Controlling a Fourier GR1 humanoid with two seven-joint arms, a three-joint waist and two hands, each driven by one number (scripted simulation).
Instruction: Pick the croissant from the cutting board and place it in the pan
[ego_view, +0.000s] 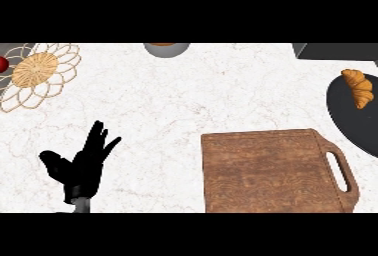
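Nearest to us, at the lower left, the robot's left hand (80, 170) comes up from the bottom edge on a short stretch of grey forearm (82, 205). The hand is black and released: its fingers (94, 137) are straight and fanned, pointing away from us and leaning a little to the right, while the thumb (52, 160) sticks out to the left. It grasps nothing and touches none of the things on the white marbled worktop (184, 95); it rests near the edge, well apart from everything else.

Also near us, at the lower right, we see a brown wooden cutting board (269, 170) lying flat, with a slotted handle (343, 172) on its right side.

Just beyond that handle, against the right edge, lies a dark round pan (353, 125), partly cut off by the view. The croissant (358, 87) lies inside the pan, in its far part, golden brown and lengthwise away from us. It is off the board and well apart from the hand.

Farther off, at the upper left, a round woven mat (37, 72) with a looped rim lies on the worktop, and a small red thing (3, 64) shows at the left edge beside it; we cannot tell what it is. At the far edge, near the middle, we see part of a grey bowl (167, 49). At the far right corner lies a dark flat slab (339, 51).
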